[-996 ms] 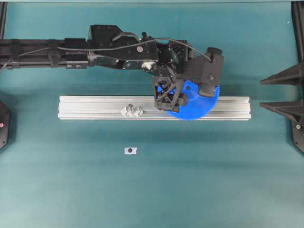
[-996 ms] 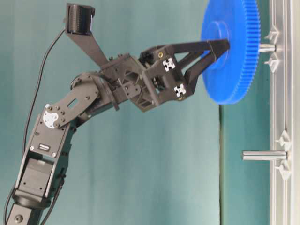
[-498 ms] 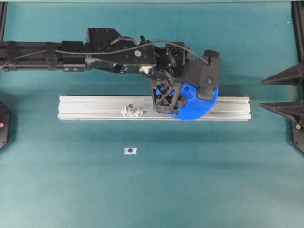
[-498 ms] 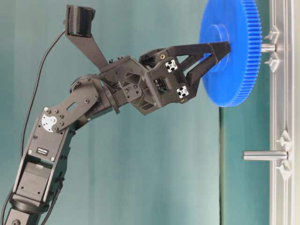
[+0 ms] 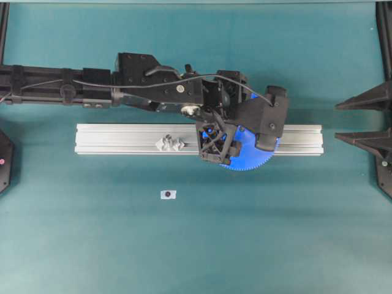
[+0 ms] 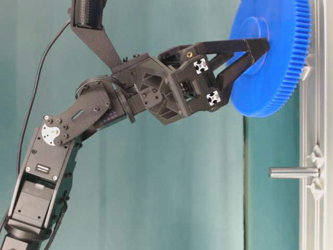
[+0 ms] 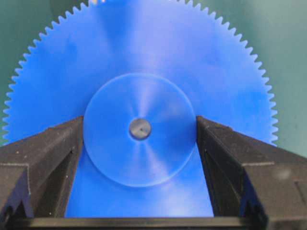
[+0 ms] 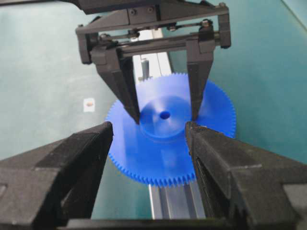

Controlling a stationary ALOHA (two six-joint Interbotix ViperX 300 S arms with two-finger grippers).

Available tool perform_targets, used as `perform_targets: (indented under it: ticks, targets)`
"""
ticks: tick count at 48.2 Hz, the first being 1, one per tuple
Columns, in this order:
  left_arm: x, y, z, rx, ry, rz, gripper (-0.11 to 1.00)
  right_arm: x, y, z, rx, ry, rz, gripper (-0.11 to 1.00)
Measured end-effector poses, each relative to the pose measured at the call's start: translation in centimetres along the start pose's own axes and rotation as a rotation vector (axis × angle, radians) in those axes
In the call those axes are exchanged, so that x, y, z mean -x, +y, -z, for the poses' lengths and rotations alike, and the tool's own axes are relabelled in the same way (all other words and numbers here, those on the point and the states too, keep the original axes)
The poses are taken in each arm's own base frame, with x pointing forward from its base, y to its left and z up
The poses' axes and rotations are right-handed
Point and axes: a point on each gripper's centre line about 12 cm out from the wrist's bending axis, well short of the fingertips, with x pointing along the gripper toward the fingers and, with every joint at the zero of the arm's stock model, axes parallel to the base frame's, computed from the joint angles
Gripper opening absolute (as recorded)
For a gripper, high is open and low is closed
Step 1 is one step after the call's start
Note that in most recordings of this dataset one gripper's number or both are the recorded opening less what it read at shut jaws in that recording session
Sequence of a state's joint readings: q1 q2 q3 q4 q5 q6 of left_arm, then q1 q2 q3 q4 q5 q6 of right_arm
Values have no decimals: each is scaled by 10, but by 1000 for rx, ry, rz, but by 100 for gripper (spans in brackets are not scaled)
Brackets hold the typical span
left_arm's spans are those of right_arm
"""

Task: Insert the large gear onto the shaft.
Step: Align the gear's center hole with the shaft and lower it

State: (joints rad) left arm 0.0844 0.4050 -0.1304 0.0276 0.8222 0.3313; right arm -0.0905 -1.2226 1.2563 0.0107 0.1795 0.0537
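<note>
Since the earlier frame the gear (image 6: pixel 270 54) has moved toward the front at about the same height; a second ago you could see the pin's tip between gear and rail at table level, now the gear hides that gap and is still held well above the extrusion. From overhead it drifted a bit across the rail.

Left gripper (image 7: pixel 140 132) is clamped on the gear's raised hub, one finger (image 7: pixel 48 153) on each side. Right gripper (image 8: pixel 148 139) is spread wide, holding nothing, parked well off to the side.

Wrist cam shows something grey inside the centre hole (image 7: pixel 139 128), but the shaft is hidden under the gear so I can't say whether it's started, or how deep.

What I'd worry about: the gear looks slightly tilted against the rail at table level. Push down like that and the bore could bind on the pin. Letting go too early could leave it cocked. The other pin (image 6: pixel 291 172) further along is the taller one.
</note>
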Motion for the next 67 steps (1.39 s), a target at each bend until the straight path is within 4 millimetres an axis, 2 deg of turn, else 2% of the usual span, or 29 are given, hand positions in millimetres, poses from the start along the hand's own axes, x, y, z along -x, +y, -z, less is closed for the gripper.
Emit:
perform_targets:
  ticks: [18,45,54,67]
  targets:
    - [1,17,6,39,1,-10,79,0,2,0,2,1,-10,71]
    - [1,25,6,15,-11,-21,79,0,2,0,5,1,-15,71]
    - [1,41,12,43,-11,-37,79,0,3,0,4,1,-16,71]
    - [1,41,12,45,-11,-37,78,0,3,0,2,1,-16,71]
